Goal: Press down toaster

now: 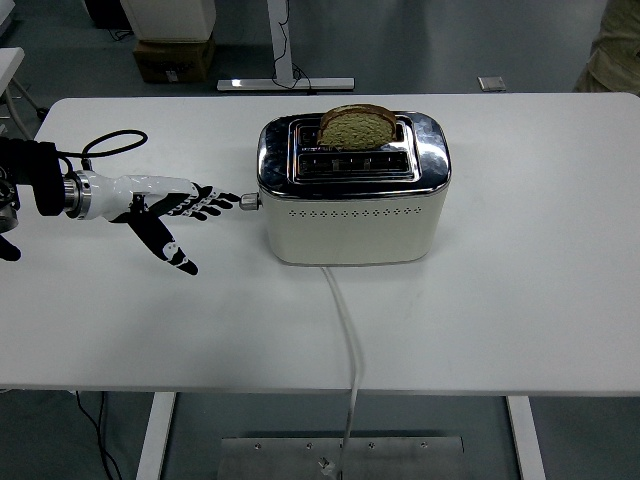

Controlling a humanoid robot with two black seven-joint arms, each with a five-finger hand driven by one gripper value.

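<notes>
At the frame's centre, on the smooth white table (520, 290), stands the toaster (352, 190): a rounded cream body with a row of small perforations and a polished chrome top. One slice of brown bread (357, 127) stands high in the rear slot. Its small metal lever knob (249, 200) juts from the left end. From the left edge, the left hand (170, 205) reaches in, its black-and-white fingers (215, 198) spread wide, holding nothing, tips just beside the knob. A white cord (347, 330) trails off the near edge.

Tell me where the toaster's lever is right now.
In the head view, the lever sticks out of the toaster's left end, near the table's middle. The left hand's fingertips reach almost to it.
</notes>
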